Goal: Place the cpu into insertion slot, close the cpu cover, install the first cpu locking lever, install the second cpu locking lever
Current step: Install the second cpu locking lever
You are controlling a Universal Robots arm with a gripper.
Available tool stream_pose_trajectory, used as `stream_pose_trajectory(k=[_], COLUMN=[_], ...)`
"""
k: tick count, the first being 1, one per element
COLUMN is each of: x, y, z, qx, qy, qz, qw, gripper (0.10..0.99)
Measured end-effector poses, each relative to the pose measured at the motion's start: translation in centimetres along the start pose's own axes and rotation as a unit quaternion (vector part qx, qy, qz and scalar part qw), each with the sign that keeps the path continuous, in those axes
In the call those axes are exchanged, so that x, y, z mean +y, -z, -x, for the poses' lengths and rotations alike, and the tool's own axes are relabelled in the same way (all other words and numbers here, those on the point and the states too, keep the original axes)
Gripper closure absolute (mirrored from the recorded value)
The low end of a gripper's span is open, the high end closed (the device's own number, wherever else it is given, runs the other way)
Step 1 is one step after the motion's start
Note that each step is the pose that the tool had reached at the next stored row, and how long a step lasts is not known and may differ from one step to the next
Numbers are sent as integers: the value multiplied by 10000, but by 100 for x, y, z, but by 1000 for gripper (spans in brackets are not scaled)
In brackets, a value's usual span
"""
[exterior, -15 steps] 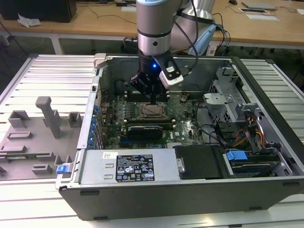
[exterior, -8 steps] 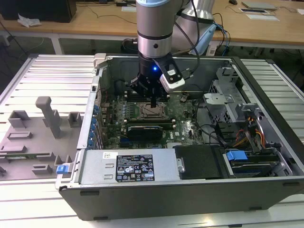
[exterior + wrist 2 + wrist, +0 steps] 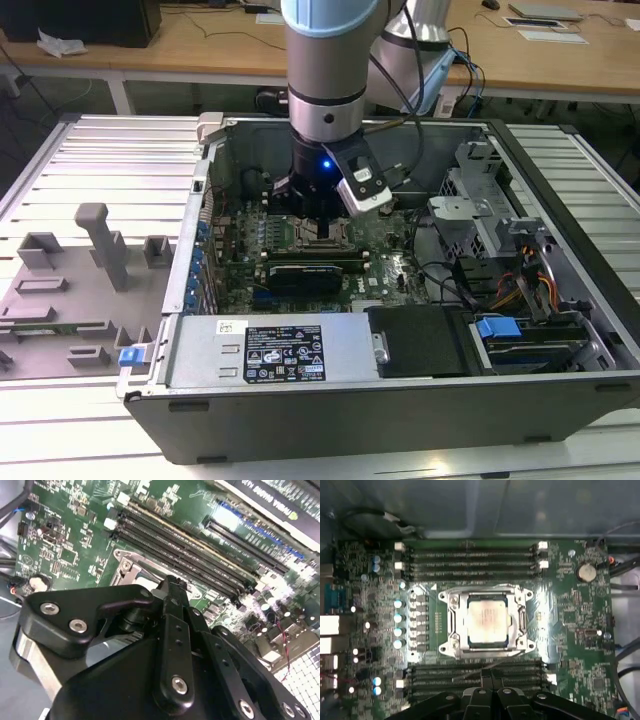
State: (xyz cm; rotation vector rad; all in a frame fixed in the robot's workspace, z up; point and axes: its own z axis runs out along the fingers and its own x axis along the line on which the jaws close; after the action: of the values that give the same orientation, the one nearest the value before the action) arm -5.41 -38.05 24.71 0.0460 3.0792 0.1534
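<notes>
The cpu (image 3: pixel 487 622), a pale silver square, lies in the insertion slot at the middle of the green motherboard (image 3: pixel 570 625). The cpu cover (image 3: pixel 454 622), a metal frame, lies flat around it. One thin wire lever runs along the far edge of the socket; the other sticks out at an angle over the near memory slots. In the first wrist view my gripper (image 3: pixel 488 676) is beside the socket, over the memory slots, with its black fingers pressed together and nothing between them. The second wrist view has the gripper (image 3: pixel 170 584) tip just in front of the socket (image 3: pixel 131 571). In the exterior view the gripper (image 3: pixel 318 222) hangs low over the socket (image 3: pixel 322 242) inside the open computer case.
Rows of memory slots (image 3: pixel 470 560) flank the socket on two sides. The case walls (image 3: pixel 195 250), a drive cage (image 3: pixel 470 200) and cables (image 3: pixel 520 285) ring the motherboard. A power supply (image 3: pixel 270 350) lies at the front. A grey fixture tray (image 3: pixel 70 290) stands at the exterior view's left.
</notes>
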Motion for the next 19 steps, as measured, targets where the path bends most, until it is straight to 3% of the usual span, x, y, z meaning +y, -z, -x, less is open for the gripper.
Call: stream_pose_trajectory(k=[5, 13, 17, 19], x=[-9, -23, -26, -26], y=[-76, -188, -208, -212], z=[-24, -115, -140, -152], qx=[1, 1, 1, -3], qy=[-2, -7, -9, -11], qz=[39, 42, 41, 69], qw=[10000, 10000, 10000, 10000], gripper=[980, 980, 980, 980])
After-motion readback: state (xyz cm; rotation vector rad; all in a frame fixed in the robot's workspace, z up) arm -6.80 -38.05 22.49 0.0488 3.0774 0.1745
